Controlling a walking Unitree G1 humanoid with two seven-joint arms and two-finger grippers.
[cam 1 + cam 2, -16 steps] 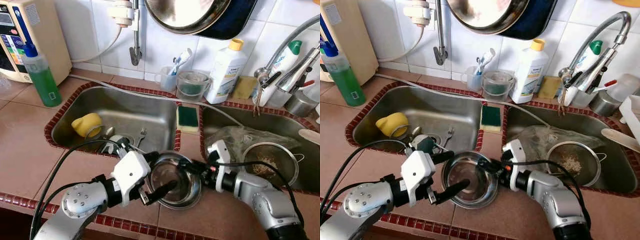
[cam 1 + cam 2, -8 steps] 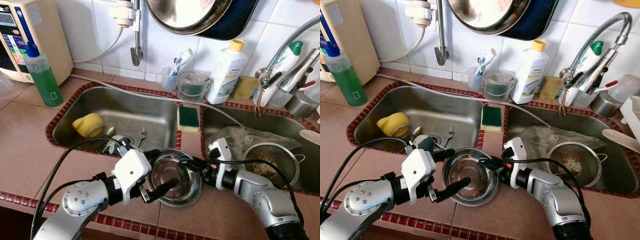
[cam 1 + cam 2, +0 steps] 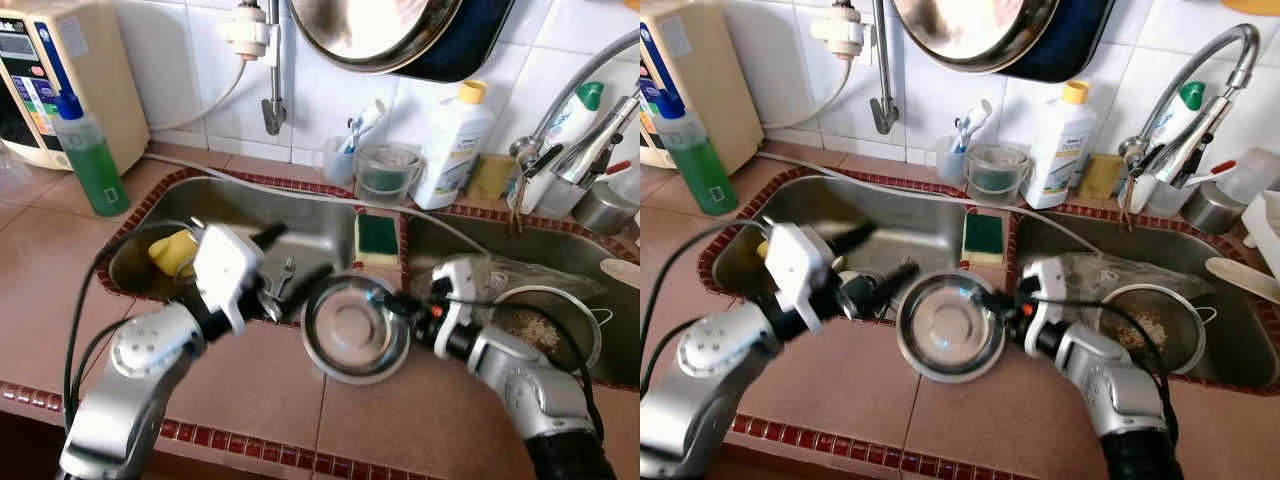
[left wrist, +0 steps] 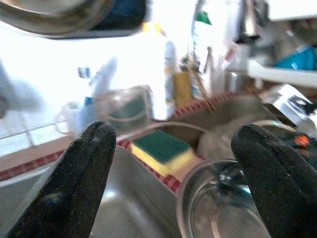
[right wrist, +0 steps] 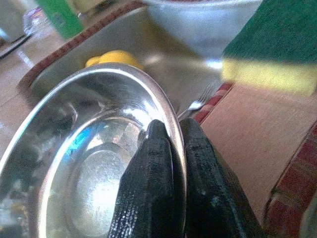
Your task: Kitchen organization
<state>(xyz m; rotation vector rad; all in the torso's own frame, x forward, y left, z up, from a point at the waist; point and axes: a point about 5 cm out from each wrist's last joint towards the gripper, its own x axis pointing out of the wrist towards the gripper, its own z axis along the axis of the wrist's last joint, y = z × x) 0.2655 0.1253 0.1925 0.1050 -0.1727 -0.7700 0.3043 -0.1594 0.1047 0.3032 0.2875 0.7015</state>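
The tiled bench has a double sink; the left basin behind the steel bowl holds a yellow cup and a fork, while bare tile lies in front of the bowl. The bowl is tilted above the bench's strip between the basins, in front of the green-and-yellow sponge. The right pincer is clamped on the bowl's right rim, one finger inside, one outside; the left pincer, left of the bowl over the left basin's near edge, is spread wide and holds nothing.

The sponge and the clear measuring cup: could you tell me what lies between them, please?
In the left eye view, a white hose on the tiled ledge lies between the sponge and the measuring cup.
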